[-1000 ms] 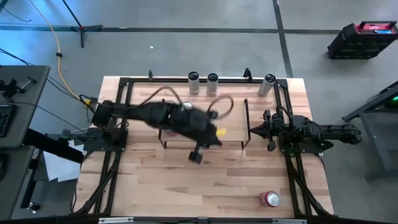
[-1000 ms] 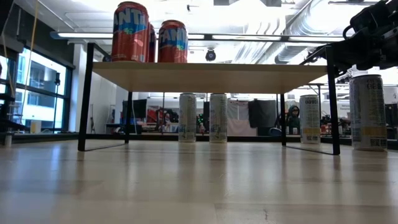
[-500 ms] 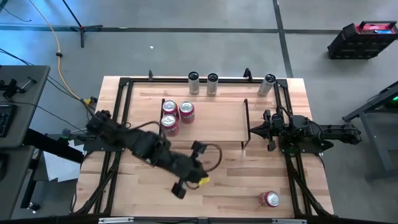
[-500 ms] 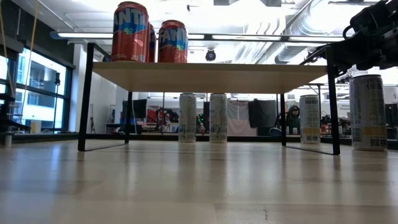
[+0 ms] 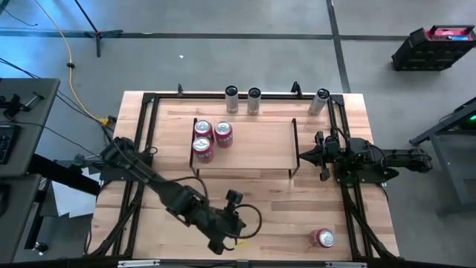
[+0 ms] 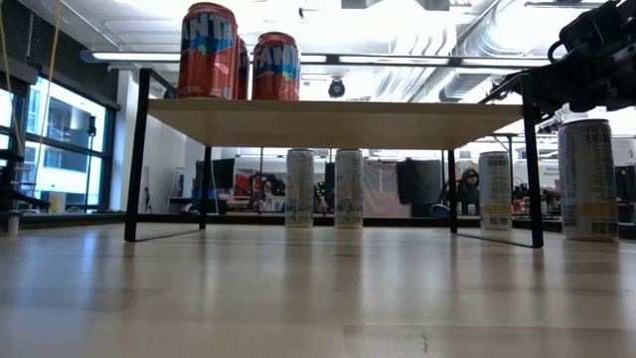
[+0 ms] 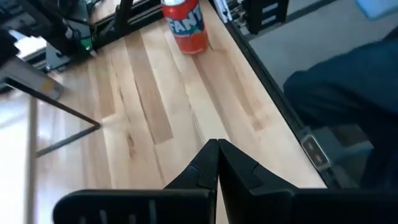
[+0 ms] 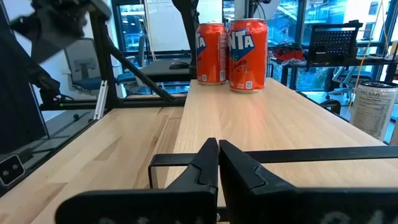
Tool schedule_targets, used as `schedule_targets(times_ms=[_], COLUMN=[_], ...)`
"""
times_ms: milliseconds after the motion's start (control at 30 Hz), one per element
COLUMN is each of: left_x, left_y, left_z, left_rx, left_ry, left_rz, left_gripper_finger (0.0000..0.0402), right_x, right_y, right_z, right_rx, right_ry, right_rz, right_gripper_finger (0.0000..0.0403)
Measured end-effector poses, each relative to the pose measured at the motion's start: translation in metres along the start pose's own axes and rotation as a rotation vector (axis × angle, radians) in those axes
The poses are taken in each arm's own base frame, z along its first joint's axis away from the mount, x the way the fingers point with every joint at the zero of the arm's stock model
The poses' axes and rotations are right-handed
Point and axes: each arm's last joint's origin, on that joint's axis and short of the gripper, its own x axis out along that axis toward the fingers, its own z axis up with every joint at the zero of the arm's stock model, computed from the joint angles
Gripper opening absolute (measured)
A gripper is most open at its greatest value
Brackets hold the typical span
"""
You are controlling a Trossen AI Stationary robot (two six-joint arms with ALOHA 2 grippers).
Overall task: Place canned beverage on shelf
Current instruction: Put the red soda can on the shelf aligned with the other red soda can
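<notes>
An orange canned beverage (image 5: 322, 238) (image 7: 186, 25) stands upright on the table near its front right corner. My left gripper (image 5: 225, 240) (image 7: 217, 152) is shut and empty over the near edge, left of that can and pointing slantwise down toward it. The shelf (image 5: 253, 145) (image 6: 338, 111) stands mid-table on its black wire frame. Three orange cans (image 5: 208, 136) (image 8: 233, 45) stand on the shelf's left end. My right gripper (image 5: 303, 156) (image 8: 217, 152) waits shut beside the shelf's right end rail.
Three pale slim cans (image 5: 254, 97) stand in a row along the table's far edge, one (image 5: 320, 98) near the far right corner. Black rails (image 5: 141, 171) run along the table's sides. Bare wood lies between my left gripper and the orange can.
My left gripper has swung from over the shelf toward the table's near edge and sunk lower, staying shut and empty. The three cans on the shelf and the can on the table have kept still.
</notes>
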Motion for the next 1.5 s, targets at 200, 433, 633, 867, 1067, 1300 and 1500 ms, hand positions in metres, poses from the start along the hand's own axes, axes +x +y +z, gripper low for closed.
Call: schedule_targets(times_ms=[200,433,633,867,1067,1300,1500], left_x=[0.019,0.022,0.024,0.037,0.045,0.045,0.034], left_y=[-0.002,0.008,0.011,0.004,0.001,-0.013,-0.036], left_z=[-0.007,-0.004,-0.004,-0.016,-0.021,-0.027,-0.025], left_rx=[-0.043,-0.121,-0.225,-0.271,-0.296,-0.265,-0.219], left_ry=[-0.103,-0.137,-0.133,-0.169,-0.290,-0.340,-0.370], left_rz=[-0.019,-0.043,-0.074,-0.064,-0.066,0.034,0.086], left_gripper_finger=[0.0000,0.0000,0.0000,0.0000,0.0000,0.0000,0.0000], right_x=[0.000,-0.001,-0.006,-0.008,0.022,0.057,0.067], right_y=[0.000,0.000,0.003,0.017,0.043,0.102,0.154], right_z=[0.004,0.011,0.036,0.075,0.090,0.119,0.144], right_rx=[-0.001,0.247,0.209,0.168,0.172,0.126,0.053], right_ry=[-0.045,-0.116,-0.210,-0.253,-0.070,0.127,0.291], right_rz=[0.001,0.011,0.086,0.240,0.314,0.427,0.467], right_gripper_finger=[0.0000,0.0000,0.0000,0.0000,0.0000,0.0000,0.0000])
